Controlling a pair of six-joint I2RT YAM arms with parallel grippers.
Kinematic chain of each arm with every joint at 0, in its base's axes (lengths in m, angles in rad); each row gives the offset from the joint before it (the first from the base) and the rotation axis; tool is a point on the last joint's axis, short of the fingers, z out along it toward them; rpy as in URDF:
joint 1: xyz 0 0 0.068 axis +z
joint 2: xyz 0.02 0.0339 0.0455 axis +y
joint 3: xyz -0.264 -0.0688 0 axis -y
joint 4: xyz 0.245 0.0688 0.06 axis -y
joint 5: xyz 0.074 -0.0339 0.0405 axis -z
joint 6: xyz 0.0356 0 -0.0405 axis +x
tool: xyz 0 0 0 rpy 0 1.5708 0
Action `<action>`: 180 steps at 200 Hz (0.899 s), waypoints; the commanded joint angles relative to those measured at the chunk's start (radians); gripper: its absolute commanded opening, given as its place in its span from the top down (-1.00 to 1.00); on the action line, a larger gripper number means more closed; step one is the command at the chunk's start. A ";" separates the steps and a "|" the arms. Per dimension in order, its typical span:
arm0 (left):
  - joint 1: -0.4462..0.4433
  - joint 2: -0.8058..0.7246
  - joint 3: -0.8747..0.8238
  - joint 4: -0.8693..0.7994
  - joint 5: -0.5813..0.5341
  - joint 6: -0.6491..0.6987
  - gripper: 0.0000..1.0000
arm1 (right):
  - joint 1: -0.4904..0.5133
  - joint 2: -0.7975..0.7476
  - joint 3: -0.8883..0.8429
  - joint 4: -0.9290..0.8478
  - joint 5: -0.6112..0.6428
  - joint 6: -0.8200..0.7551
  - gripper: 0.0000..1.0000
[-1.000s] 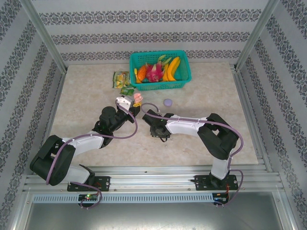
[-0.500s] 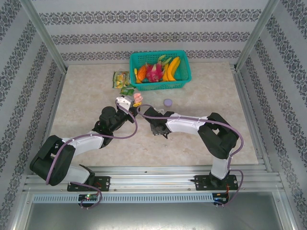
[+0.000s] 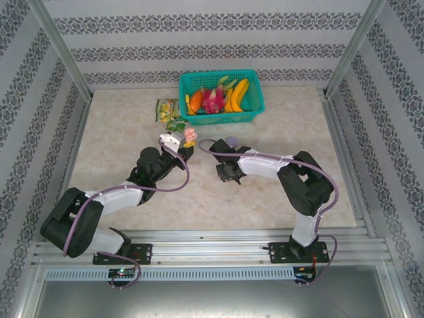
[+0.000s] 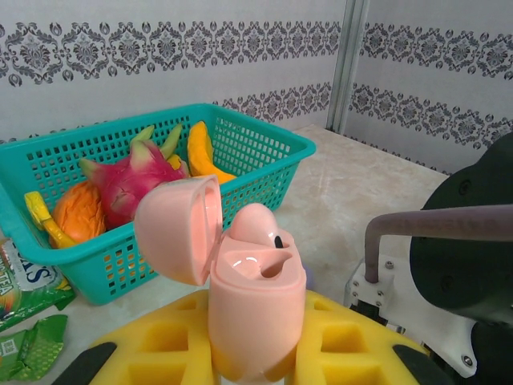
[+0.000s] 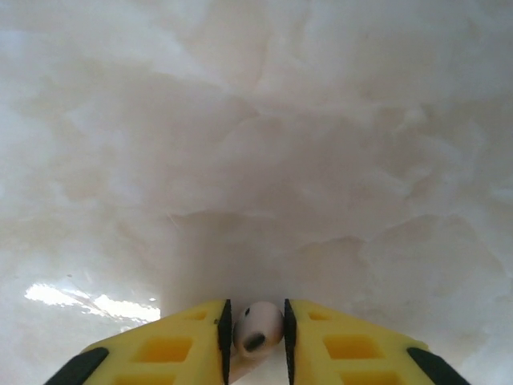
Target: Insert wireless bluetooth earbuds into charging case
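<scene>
Gripping a pink case [image 4: 256, 301] upright, the left claw [image 4: 256, 365] is closed tight on its lower body. The lid is flipped open and one pink bud [image 4: 258, 227] sits inside. A teal basket [image 4: 264, 164] of fruit stands just behind. The right claw [image 5: 256, 341], narrowed to a slit, pinches a tiny pale earbud [image 5: 256, 327] between its yellow fingertips, close over the marble worktop [image 5: 256, 144].
</scene>
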 commanded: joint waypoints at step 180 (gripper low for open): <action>0.010 -0.025 -0.006 0.037 0.048 -0.033 1.00 | -0.052 -0.153 -0.153 0.115 -0.088 0.327 -0.05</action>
